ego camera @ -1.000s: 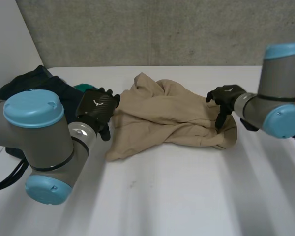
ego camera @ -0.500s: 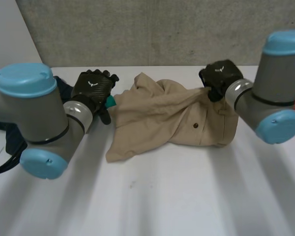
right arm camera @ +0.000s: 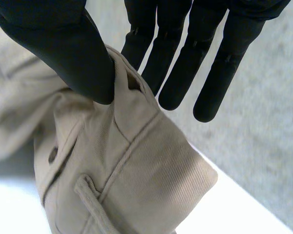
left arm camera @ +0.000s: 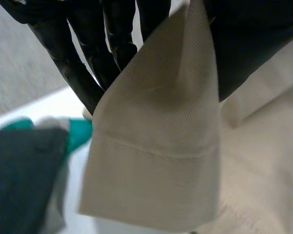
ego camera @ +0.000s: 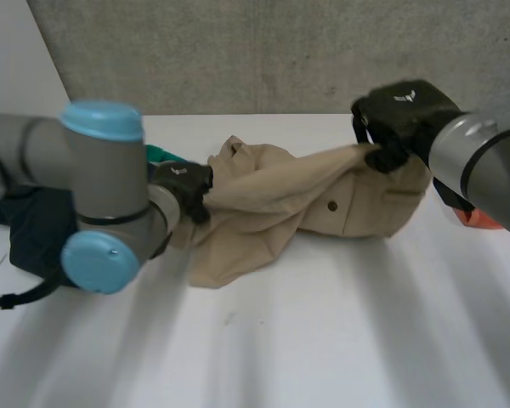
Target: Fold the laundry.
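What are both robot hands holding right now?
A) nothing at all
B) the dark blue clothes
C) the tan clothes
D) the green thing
C: the left robot hand pinches a hemmed end of the tan clothes, and the right robot hand pinches the other end, near a belt loop.

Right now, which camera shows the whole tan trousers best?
The head view: the trousers spread from the left hand to the right hand. The left wrist view gives just the hemmed leg end pinched by that hand; the right wrist view, the waistband pinched by its hand.
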Tool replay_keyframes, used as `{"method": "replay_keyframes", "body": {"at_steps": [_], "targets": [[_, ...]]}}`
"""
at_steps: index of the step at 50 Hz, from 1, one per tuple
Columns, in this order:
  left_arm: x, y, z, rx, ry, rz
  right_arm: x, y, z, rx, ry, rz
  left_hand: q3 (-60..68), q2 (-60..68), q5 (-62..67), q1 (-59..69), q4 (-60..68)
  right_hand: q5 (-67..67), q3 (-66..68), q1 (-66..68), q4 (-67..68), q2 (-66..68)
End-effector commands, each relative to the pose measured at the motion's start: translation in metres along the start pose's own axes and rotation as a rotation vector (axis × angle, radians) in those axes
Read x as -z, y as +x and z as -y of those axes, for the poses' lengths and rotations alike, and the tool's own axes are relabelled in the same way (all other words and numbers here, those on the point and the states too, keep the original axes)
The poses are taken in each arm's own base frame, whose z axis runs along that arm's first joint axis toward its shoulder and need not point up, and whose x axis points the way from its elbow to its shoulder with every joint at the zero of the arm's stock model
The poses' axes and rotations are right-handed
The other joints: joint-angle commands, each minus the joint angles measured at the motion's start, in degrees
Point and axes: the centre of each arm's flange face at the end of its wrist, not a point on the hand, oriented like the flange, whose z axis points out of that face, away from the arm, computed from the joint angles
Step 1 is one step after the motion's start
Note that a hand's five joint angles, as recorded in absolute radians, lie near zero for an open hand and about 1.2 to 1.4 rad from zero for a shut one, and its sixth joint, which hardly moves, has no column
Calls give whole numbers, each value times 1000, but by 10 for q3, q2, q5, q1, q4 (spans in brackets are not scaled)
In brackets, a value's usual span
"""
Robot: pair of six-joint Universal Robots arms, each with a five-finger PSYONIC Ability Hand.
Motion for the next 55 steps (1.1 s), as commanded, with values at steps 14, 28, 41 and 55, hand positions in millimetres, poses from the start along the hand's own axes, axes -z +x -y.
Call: {"method": "replay_keyframes", "body": {"at_steps": [14, 28, 41, 55], "targets": [[196, -5, 56, -311, -22, -171, 55, -12, -63, 216, -367, 191, 124, 118, 139, 134, 117, 130, 123, 173, 116, 127], [46, -7, 32, -420, -4, -102, -18, -18, -102, 263, -421, 199, 124, 118, 139, 134, 117, 130, 123, 173, 116, 127], [85, -54, 262, -186, 1141, 262, -61, 66, 104, 227, 629, -482, 124, 118, 139, 134, 117, 130, 123, 173, 116, 127], [14, -67, 106, -74, 536, 125, -90, 13, -4, 265, 360, -207, 124, 118, 139, 134, 117, 130, 123, 173, 116, 127]]}}
